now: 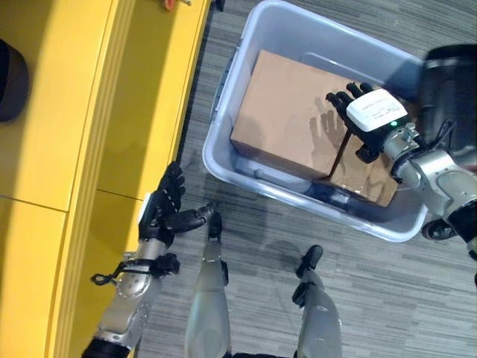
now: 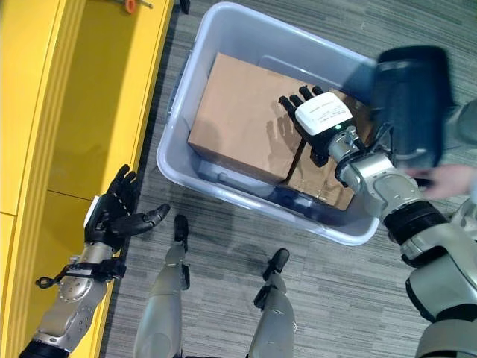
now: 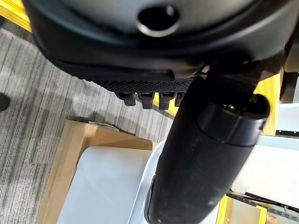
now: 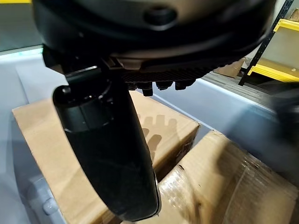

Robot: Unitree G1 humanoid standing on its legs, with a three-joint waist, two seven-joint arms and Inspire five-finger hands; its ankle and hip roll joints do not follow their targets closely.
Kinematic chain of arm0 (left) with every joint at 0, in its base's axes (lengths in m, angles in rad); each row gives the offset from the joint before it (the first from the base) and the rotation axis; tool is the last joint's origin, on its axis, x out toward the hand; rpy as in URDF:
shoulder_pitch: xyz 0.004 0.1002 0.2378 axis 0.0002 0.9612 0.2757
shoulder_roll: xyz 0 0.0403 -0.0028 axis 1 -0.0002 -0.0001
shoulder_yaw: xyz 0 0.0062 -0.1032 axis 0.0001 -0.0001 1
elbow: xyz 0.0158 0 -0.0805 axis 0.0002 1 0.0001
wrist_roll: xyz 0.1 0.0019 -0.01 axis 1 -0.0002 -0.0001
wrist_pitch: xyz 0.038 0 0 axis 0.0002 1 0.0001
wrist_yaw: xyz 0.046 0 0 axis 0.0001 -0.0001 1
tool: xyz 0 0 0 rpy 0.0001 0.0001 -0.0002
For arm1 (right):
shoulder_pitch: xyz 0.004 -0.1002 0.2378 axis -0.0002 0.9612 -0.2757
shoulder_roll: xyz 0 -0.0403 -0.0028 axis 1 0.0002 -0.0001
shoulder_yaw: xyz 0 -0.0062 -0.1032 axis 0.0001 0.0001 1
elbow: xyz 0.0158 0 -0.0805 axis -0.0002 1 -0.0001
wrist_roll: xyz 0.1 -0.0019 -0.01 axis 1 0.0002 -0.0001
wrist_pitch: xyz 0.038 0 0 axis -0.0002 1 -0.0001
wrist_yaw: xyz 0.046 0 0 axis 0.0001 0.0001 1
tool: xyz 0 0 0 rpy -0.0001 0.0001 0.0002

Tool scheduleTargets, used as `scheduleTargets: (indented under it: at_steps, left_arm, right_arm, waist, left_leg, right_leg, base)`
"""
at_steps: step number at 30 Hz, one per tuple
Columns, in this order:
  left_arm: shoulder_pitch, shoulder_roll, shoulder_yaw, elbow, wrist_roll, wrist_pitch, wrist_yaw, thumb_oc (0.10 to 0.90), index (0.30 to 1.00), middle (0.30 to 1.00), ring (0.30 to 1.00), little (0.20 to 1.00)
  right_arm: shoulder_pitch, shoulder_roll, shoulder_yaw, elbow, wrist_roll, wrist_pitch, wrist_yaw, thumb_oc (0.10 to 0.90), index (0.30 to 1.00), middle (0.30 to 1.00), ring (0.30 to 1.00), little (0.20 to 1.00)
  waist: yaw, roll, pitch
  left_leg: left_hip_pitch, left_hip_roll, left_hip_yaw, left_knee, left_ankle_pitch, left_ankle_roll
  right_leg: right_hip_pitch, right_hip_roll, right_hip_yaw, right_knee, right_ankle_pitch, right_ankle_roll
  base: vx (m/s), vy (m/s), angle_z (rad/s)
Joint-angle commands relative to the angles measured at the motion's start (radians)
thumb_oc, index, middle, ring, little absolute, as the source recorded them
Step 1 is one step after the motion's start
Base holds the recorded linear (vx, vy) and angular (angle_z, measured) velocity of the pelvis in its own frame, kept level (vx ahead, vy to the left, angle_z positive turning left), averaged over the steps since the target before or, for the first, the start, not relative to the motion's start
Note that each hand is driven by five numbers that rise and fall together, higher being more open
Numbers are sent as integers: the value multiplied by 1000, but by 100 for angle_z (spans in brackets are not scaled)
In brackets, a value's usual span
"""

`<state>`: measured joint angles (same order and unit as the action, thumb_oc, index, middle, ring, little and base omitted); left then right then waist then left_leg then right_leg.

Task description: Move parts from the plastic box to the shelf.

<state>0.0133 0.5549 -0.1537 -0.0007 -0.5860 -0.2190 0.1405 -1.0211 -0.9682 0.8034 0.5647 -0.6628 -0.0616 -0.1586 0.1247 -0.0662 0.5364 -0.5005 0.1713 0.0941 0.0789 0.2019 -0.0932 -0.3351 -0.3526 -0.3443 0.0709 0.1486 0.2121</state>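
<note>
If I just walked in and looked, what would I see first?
Probably the big grey plastic box on the striped floor, with a large cardboard box and a smaller plastic-wrapped one inside. The robot's right hand hovers open above the cardboard. On the other side, the bright yellow shelf stands out, with the left hand open beside its edge.

A large plain cardboard box [image 1: 291,112] lay flat in the pale grey plastic box [image 1: 223,160], beside a smaller film-wrapped carton [image 1: 369,179] at its right.
</note>
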Motion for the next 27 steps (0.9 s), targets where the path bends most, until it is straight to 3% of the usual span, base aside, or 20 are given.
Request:
scheduleTargets:
  at_steps: [1, 12, 27]
  left_arm:
    - [-18, -24, 12, -87, -7, -71, -15, 900, 1000, 1000, 1000, 1000]
    - [-23, -35, 11, -82, -6, -72, -6, 900, 1000, 1000, 1000, 1000]
    - [5, -32, 25, -95, -2, -66, 8, 900, 1000, 1000, 1000, 1000]
  right_arm:
    - [-94, -31, -59, -22, 47, 17, -78, 900, 1000, 1000, 1000, 1000]
    - [-50, -1, -149, -72, 93, 23, -109, 900, 1000, 1000, 1000, 1000]
    - [-77, 38, -133, -132, 93, 20, -99, 900, 1000, 1000, 1000, 1000]
  waist:
    - [-13, 9, -16]
    - [-27, 8, -16]
    - [-12, 11, -16]
  left_leg:
    - [118, 93, 40, -8, -61, -85]
    - [111, 88, 53, 3, -64, -80]
    - [63, 99, 43, 6, -63, -83]
  right_leg:
    - [57, -45, -13, 25, 10, 29]
    - [57, -52, -8, 9, 29, 33]
    - [20, -39, -22, 24, 11, 29]
  base:
    - [0, 0, 0]
    - [0, 2, -1]
    - [4, -4, 1]
